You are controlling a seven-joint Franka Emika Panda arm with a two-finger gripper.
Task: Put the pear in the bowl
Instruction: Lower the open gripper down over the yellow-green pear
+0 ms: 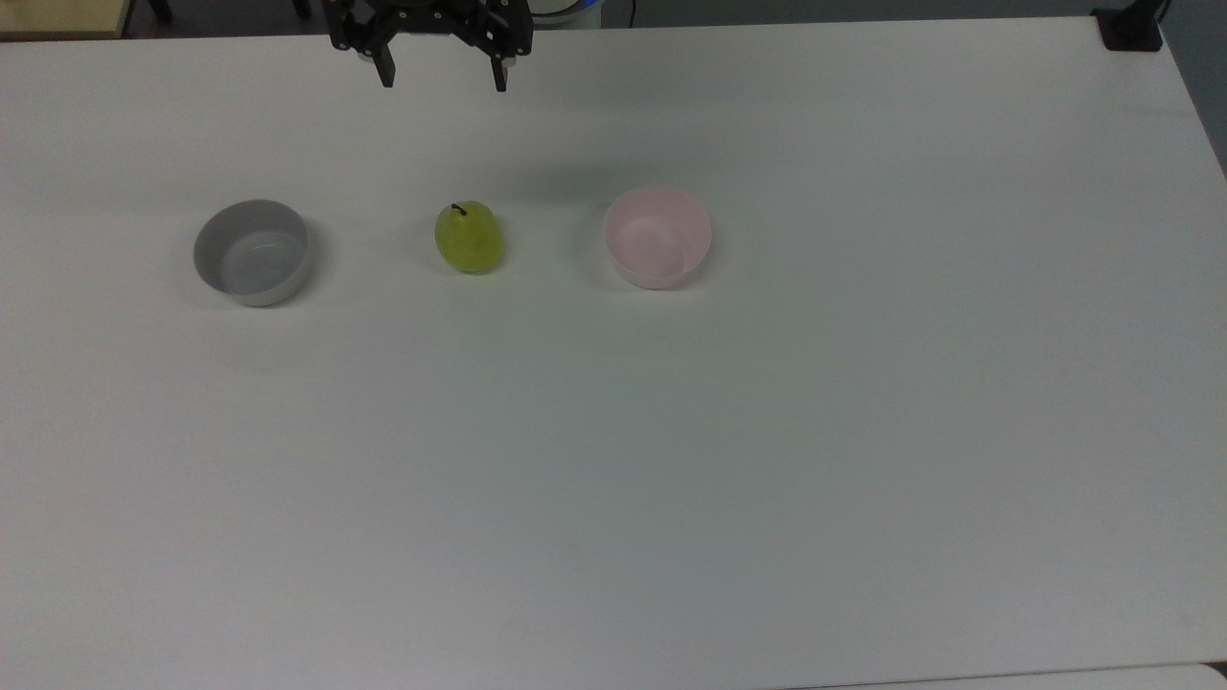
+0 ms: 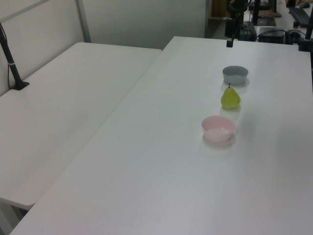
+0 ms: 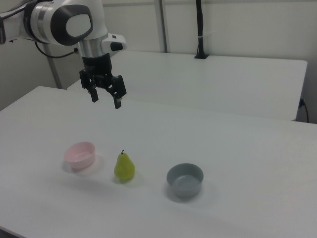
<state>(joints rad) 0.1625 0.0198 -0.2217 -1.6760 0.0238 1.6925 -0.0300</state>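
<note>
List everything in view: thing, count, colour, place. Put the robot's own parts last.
pear: one, yellow-green with a dark stem, upright on the table between the two bowls
pink bowl: one, pale pink, empty, to the top view's right of the pear
grey bowl: one, grey-white, empty, to the top view's left of the pear
table: one, white, carrying all three things
second table: one, white, alongside the first
gripper: one, black, open, raised above the table, holding nothing
</note>
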